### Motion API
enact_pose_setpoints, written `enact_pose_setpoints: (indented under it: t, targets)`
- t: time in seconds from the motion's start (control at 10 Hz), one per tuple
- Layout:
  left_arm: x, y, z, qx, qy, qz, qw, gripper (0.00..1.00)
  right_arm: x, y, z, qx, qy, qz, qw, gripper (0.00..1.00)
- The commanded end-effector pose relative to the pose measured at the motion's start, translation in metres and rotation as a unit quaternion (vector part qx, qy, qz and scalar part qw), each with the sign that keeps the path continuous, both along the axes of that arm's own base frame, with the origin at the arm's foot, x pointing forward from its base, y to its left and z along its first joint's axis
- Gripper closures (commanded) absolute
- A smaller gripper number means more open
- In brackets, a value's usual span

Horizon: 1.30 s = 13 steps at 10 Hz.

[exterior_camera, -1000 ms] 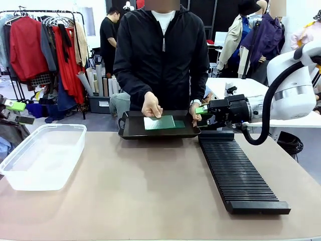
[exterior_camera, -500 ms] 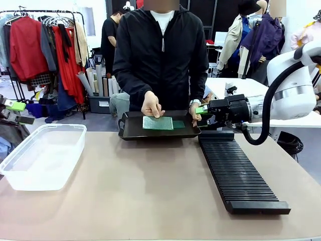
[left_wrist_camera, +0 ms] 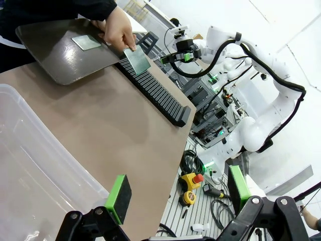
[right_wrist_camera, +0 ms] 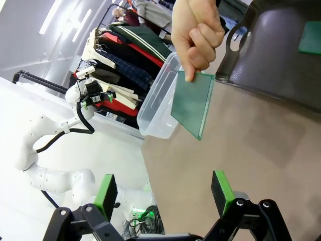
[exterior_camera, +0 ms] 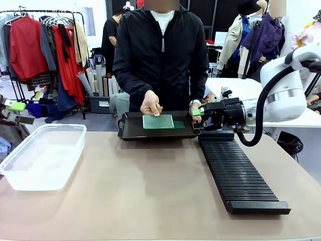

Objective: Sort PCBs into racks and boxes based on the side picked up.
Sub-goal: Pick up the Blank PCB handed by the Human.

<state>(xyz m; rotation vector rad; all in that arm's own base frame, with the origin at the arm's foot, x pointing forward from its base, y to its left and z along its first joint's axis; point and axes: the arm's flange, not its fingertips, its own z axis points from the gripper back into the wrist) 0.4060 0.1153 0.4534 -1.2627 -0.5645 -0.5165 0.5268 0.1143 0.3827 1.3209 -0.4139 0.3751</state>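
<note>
A person's hand (right_wrist_camera: 198,35) holds one green PCB (right_wrist_camera: 193,103) by its top edge, hanging upright above the table near the far end of the black rack (exterior_camera: 241,170). My right gripper (right_wrist_camera: 163,193) points at that PCB with its jaws open and nothing between them; in the front view the right gripper (exterior_camera: 196,113) sits beside the hand. One more PCB lies in the dark tray (exterior_camera: 155,131), held by the person's other hand (exterior_camera: 151,105). My left gripper (left_wrist_camera: 178,193) stands open above the clear box (left_wrist_camera: 30,150), holding nothing.
The clear box (exterior_camera: 42,155) stands at the table's left side, the rack along the right. The person holds the tray at the far edge. Bare tabletop (exterior_camera: 145,186) lies between box and rack. Clothes racks and other people are behind.
My right gripper has moved a little to the left, closer to the person's hand. The person still holds up the PCB in nearly the same place.
</note>
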Motion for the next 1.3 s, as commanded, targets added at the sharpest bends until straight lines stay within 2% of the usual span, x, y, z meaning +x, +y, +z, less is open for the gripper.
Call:
enact_pose_setpoints:
  t: [0.0,0.4,0.5,0.6,0.9,1.2]
  targets:
    - [0.000,0.000,0.001,-0.001,-0.002,0.000,1.000,0.00,0.027,0.007,-0.012,0.041,-0.018,0.006,0.999,0.00]
    - [0.000,0.000,0.001,-0.001,-0.002,0.000,1.000,0.00,0.073,0.020,-0.045,0.057,-0.033,0.040,0.997,0.00]
    - [0.000,0.000,0.001,-0.001,-0.002,0.000,1.000,0.00,0.081,0.024,-0.049,0.062,-0.045,0.045,0.996,0.00]
    - [0.000,0.000,0.001,-0.001,-0.002,0.000,1.000,0.00,0.088,0.030,-0.051,0.065,-0.039,0.048,0.996,0.00]
    - [0.000,0.000,0.001,-0.001,-0.002,0.000,1.000,0.00,0.105,0.042,-0.053,0.069,-0.033,0.056,0.995,0.00]
    - [0.000,0.000,0.001,-0.001,-0.002,0.000,1.000,0.00,0.109,0.061,-0.057,0.073,-0.038,0.067,0.994,0.00]
